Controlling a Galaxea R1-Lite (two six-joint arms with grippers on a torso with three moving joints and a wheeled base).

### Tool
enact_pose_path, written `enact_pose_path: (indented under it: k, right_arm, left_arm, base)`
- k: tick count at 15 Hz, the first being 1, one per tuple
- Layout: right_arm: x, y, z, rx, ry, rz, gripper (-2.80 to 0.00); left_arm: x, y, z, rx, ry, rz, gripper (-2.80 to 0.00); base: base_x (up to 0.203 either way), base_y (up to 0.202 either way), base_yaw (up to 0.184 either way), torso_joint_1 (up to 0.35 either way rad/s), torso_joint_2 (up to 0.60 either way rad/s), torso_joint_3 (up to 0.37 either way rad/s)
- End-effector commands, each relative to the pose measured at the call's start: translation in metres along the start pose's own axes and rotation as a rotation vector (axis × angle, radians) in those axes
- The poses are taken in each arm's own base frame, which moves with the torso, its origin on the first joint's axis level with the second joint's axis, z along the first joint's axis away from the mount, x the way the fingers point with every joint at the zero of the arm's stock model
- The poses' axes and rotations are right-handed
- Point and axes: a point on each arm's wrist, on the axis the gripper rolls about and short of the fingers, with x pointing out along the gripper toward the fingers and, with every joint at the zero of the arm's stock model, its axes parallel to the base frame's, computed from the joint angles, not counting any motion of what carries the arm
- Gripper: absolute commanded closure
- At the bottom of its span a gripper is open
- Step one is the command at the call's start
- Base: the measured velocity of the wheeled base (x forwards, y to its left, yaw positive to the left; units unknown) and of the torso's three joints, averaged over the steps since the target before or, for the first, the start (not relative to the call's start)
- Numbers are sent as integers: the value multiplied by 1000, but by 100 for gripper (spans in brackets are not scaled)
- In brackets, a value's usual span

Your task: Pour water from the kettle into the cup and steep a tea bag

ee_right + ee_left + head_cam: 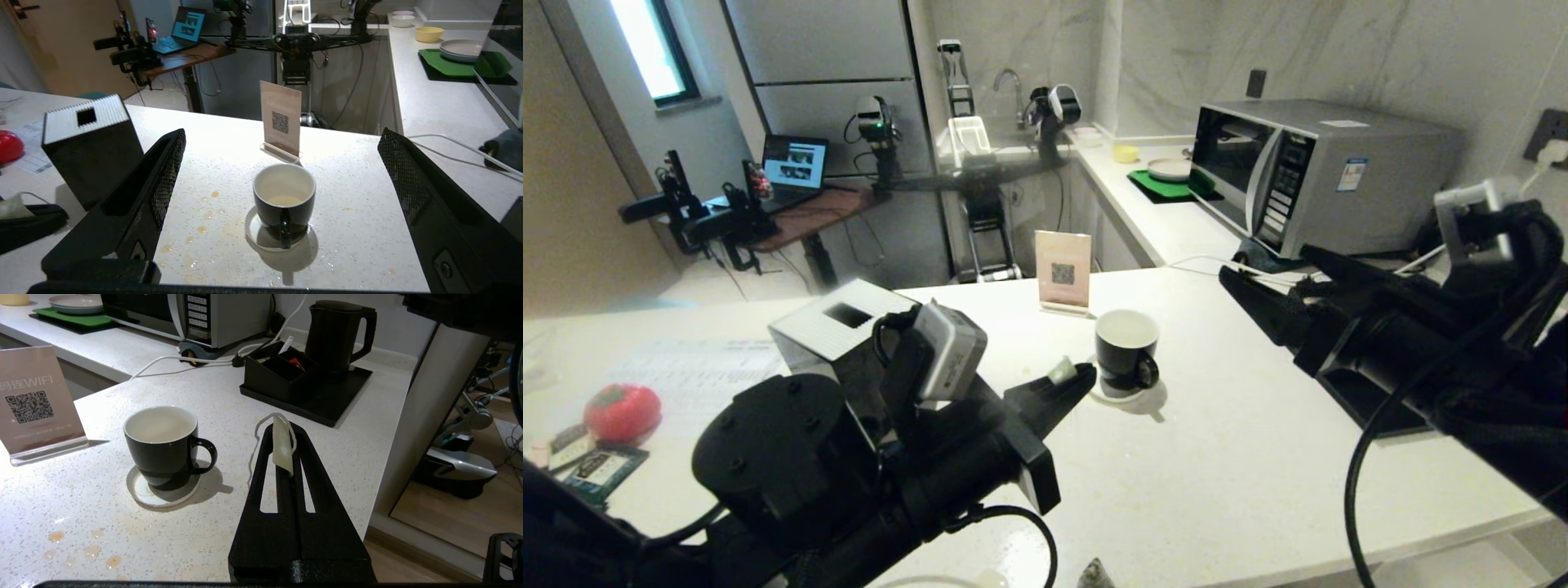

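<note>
Tea bag (283,444) sits pinched between the clenched fingers of the left gripper (1072,380), string looping off the tip, held just beside the cup (1126,352) so it is ready to go in. Right gripper (282,179) hangs with its fingers spread wide and nothing in them, the cup framed between, water (283,200) pale at the bottom. Kettle (336,334) stands on its tray near the counter's (1217,474) back edge, well apart from the cup.
</note>
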Motion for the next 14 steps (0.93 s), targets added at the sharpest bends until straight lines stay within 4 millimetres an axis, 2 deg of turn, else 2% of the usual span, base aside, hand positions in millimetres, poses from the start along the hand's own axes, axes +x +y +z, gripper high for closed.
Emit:
enact_pose_path:
  k: [1,3,4,11,14]
  right_arm:
    - [-2,-1,-1,-1,-1,-17,-280]
    - [-3,-2,-2,0,-6,-28,-280]
    - [-5,-2,-3,0,-14,-30,0]
    - [-27,-6,-9,2,-14,-34,0]
    - [-39,-14,-13,-25,1,-81,0]
  left_arm:
    - [-3,0,-1,1,3,1,0]
    - [-6,0,-1,0,6,0,0]
    - [-6,0,-1,0,6,0,0]
    - [-12,-1,-2,1,17,-1,0]
    - [-15,-1,-2,1,20,0,0]
  base:
    - [0,0,0,0,0,0]
    - [0,0,0,0,0,0]
    - [0,0,0,0,0,0]
    - [0,0,0,0,0,0]
    - [0,0,0,0,0,0]
